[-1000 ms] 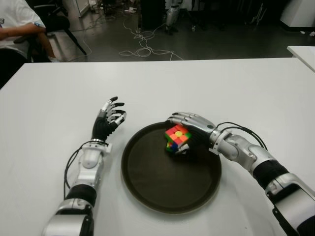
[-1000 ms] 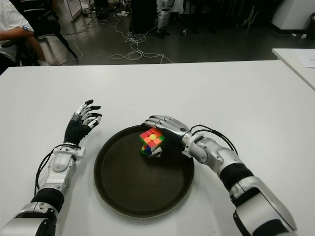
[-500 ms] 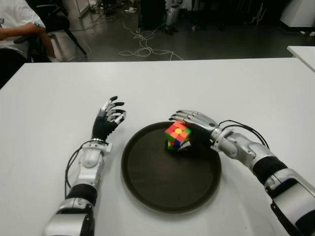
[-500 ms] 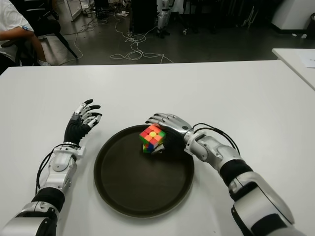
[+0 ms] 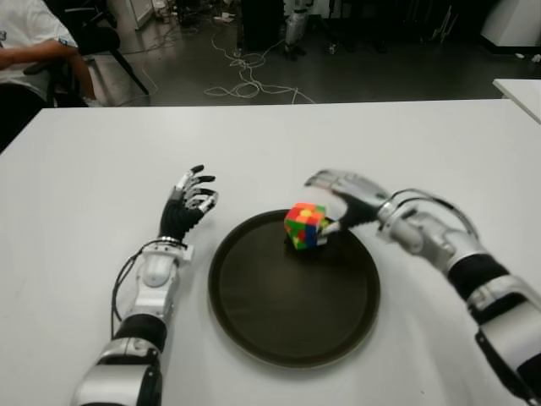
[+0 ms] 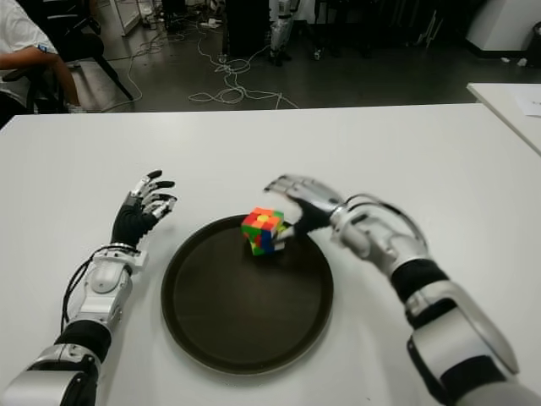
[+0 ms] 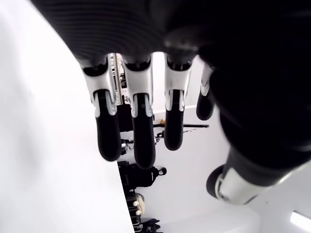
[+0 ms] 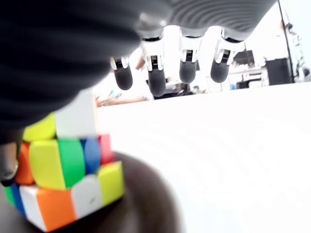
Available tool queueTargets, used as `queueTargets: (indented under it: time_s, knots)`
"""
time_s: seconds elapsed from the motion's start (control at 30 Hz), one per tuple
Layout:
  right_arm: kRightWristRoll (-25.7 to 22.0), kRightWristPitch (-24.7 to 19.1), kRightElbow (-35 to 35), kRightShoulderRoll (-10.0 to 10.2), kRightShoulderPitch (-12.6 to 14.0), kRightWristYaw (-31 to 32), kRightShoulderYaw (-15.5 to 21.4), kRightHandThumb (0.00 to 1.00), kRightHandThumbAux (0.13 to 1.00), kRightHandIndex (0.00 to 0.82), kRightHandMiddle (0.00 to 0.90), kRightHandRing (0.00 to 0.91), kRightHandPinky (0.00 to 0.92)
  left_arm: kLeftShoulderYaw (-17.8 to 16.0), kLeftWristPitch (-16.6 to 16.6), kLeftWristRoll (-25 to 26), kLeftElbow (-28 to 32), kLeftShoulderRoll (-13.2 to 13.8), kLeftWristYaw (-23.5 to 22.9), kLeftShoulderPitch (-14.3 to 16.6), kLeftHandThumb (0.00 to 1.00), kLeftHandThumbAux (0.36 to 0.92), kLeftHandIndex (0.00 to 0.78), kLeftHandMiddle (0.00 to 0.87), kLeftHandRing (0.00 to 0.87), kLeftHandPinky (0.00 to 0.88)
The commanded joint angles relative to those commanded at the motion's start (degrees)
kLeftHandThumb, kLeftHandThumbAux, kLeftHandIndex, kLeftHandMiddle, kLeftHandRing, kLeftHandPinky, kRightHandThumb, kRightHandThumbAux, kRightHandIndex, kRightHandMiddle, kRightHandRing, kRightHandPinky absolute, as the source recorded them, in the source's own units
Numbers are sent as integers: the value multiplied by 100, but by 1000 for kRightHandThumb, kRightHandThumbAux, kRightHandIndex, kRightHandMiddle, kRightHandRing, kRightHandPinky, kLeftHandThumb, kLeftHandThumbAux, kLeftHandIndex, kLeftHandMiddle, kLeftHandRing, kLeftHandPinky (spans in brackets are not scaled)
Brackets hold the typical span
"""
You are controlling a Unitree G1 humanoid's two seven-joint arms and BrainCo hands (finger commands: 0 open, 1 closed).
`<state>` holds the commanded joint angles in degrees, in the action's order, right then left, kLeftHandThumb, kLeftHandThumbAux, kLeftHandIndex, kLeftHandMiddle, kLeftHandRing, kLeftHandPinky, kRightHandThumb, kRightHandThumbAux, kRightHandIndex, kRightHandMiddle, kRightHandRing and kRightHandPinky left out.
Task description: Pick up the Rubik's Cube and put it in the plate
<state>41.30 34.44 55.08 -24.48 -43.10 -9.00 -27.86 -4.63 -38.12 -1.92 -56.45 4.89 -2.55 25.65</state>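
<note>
The Rubik's Cube point(image 5: 305, 224) stands on the far part of the round dark plate point(image 5: 287, 326), tilted a little, with nothing holding it. My right hand point(image 5: 338, 199) hovers just right of the cube and slightly above it, fingers spread and open. In the right wrist view the cube point(image 8: 63, 165) sits below the palm and the straight fingers point(image 8: 155, 80) reach past it without touching. My left hand point(image 5: 190, 201) shows left of the plate, palm sideways with fingers relaxed and empty; its fingers point(image 7: 141, 141) hang loose in the left wrist view.
The plate lies on a wide white table point(image 5: 101, 152). A seated person point(image 5: 25, 51) is beyond the table's far left corner. Cables point(image 5: 245, 80) trail over the floor behind. Another white table point(image 5: 520, 89) edges in at the right.
My right hand has let go of the cube and lifted up and to the right, fingers spreading. The cube now stands free in the plate. The left hand has stayed put.
</note>
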Motion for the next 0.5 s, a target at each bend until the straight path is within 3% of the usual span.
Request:
queueTargets:
  time_s: [0.5]
  knots:
    - [-28, -438, 456, 2, -126, -490, 204, 0, 449, 0, 0, 0, 0, 20, 47, 7, -28, 18, -2, 19, 573, 716, 152, 279, 354, 401]
